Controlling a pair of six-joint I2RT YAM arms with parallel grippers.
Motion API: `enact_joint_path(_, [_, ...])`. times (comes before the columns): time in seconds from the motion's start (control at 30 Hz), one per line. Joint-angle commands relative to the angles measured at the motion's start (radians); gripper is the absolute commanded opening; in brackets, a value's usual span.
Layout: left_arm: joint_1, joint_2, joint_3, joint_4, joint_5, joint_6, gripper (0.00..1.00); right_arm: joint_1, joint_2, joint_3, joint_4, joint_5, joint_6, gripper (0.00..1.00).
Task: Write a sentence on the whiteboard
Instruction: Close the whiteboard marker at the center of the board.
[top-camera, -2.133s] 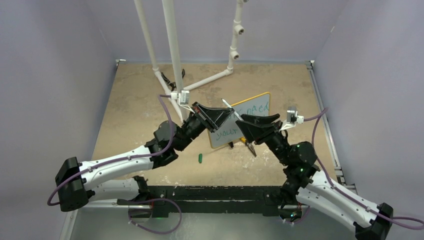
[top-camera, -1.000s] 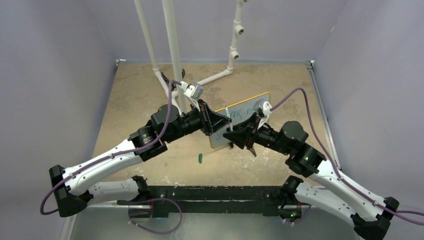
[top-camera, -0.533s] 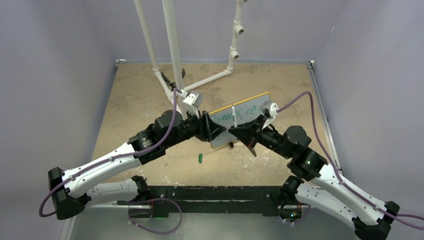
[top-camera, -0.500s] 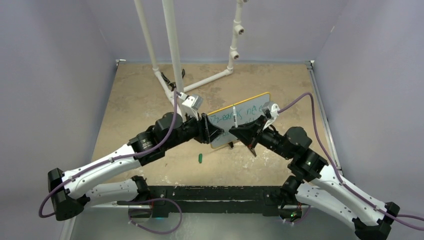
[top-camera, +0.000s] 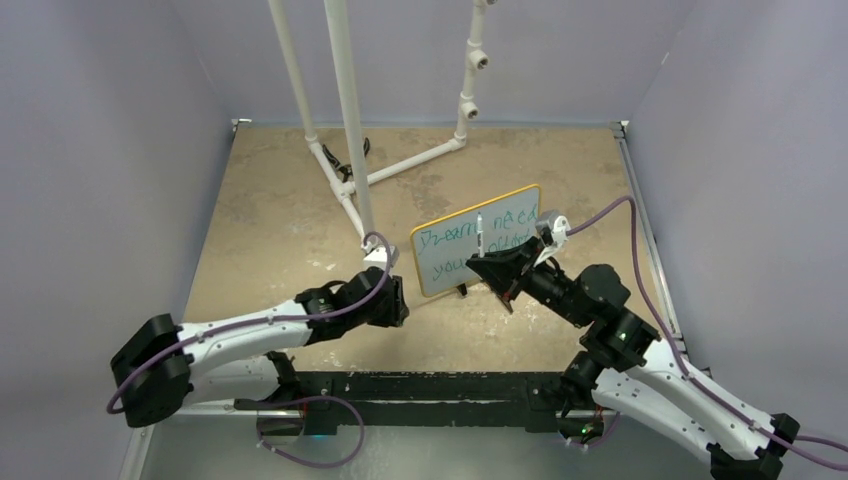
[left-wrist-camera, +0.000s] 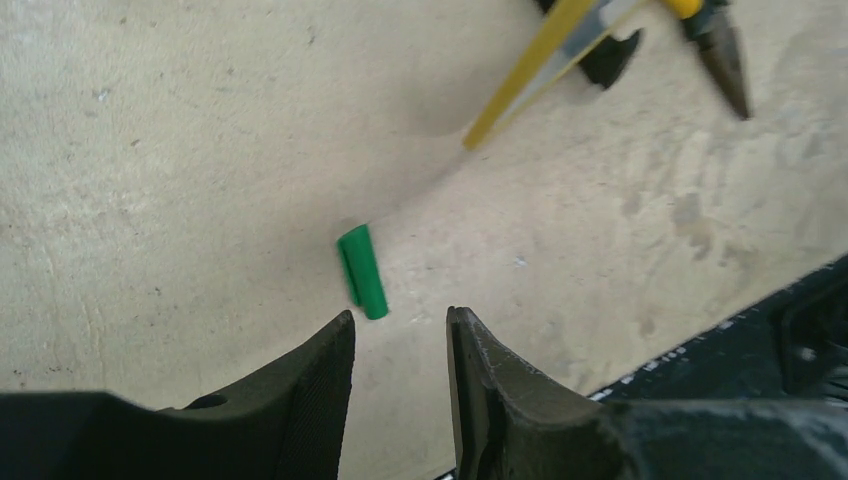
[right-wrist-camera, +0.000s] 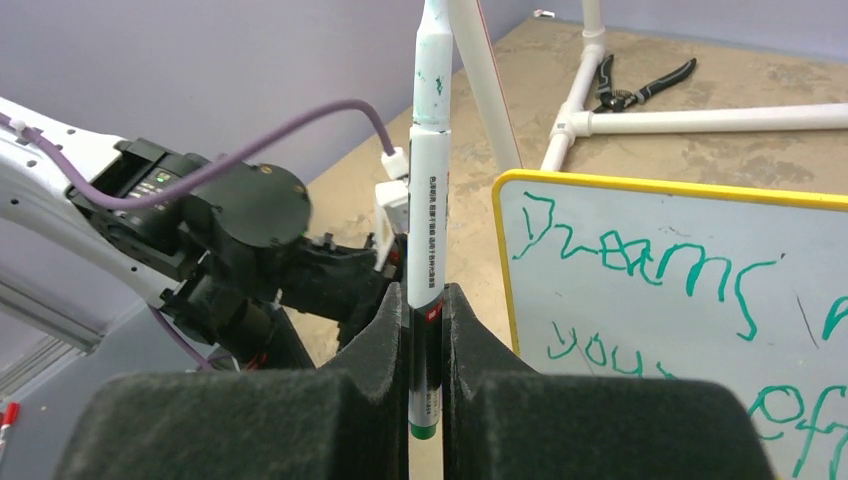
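Observation:
The whiteboard (top-camera: 440, 268), yellow-rimmed, stands tilted on black feet at mid table. The sentence (top-camera: 482, 234) runs across it in green marker; in the right wrist view I read "Dreams" over "your" (right-wrist-camera: 640, 262) on the whiteboard (right-wrist-camera: 690, 340). My right gripper (top-camera: 480, 262) is shut on a white marker (right-wrist-camera: 428, 200) held upright, tip up, just in front of the board's left half. My left gripper (left-wrist-camera: 400, 315) hovers low over the table, open, nothing between its fingers. A green marker cap (left-wrist-camera: 362, 272) lies just beyond its fingertips.
A white pipe frame (top-camera: 345, 100) rises at the back, with black pliers (right-wrist-camera: 640, 80) lying by its base. A second pair of yellow-handled pliers (left-wrist-camera: 725, 60) lies near the board's foot (left-wrist-camera: 610, 60). A black rail (top-camera: 420, 385) marks the near table edge.
The left gripper let go of the marker, opened and pulled back down toward the near edge, over the green cap. The right gripper shut on the marker and now holds it alone.

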Motion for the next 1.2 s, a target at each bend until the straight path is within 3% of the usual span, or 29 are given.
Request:
enact_joint_path(0.0, [0.002, 0.121, 0.052, 0.02, -0.057, -0.028, 0.38, 0.002, -0.001, -0.014, 0.033, -0.007, 0.013, 0.0])
enact_joint_path(0.57, [-0.005, 0.346, 0.139, -0.003, -0.107, -0.007, 0.34, 0.002, -0.013, -0.036, 0.023, -0.007, 0.01, 0.0])
enact_joint_path(0.67, [-0.01, 0.366, 0.153, -0.018, -0.119, -0.005, 0.29, 0.002, -0.015, -0.039, 0.025, -0.011, 0.01, 0.0])
enact_joint_path(0.83, [-0.015, 0.387, 0.151, -0.031, -0.151, -0.014, 0.03, 0.002, -0.019, -0.044, 0.02, -0.026, 0.013, 0.0])
enact_joint_path(0.93, [-0.017, 0.325, 0.117, -0.037, -0.204, -0.064, 0.0, 0.002, -0.02, -0.049, 0.014, -0.02, 0.016, 0.0])
enact_joint_path(1.17, [-0.011, -0.063, 0.026, 0.078, -0.262, -0.174, 0.0, 0.004, 0.046, -0.104, 0.1, -0.049, 0.072, 0.0])
